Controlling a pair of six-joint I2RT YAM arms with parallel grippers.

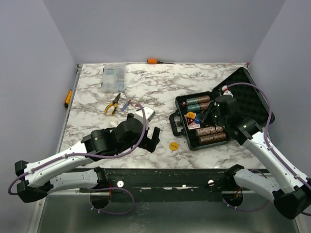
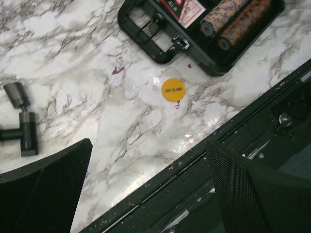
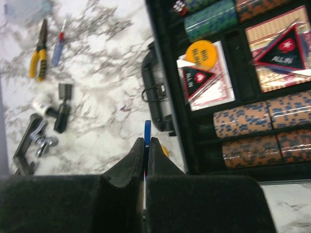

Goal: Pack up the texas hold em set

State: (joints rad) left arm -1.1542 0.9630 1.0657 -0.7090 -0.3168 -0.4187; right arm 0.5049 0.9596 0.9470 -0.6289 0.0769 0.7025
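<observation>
Hovering over the open black case (image 1: 245, 83), the right pincer (image 3: 147, 141) was clamped on a blue disc (image 3: 147, 127), held edge-on between its closed fingers. Below it the foam lining carried brown chip stacks (image 3: 252, 124), teal chip stacks (image 3: 211, 20), two card decks (image 3: 279, 53) and a yellow disc (image 3: 200, 53) resting on one deck. The case sat on the right of the marble worktop (image 1: 146, 87), lid thrown back, its handle (image 1: 174, 124) toward the worktop's middle.

The left pincer (image 2: 147, 145) stood wide apart and held nothing. It hung to the left of a second yellow disc (image 2: 173, 90), which lay flat on the worktop near the handle corner of the case.

The step in hand looked like setting the blue disc down among the decks. Doing it well probably meant lowering the disc until its edge was close to the foam, tipping it toward flat and only then letting go, so it could not roll or bounce over the rim. The loose yellow disc was thin and flat on a hard surface. The left fingers would likely need to straddle it squarely and reach low, since a shallow pinch could skid it away.
</observation>
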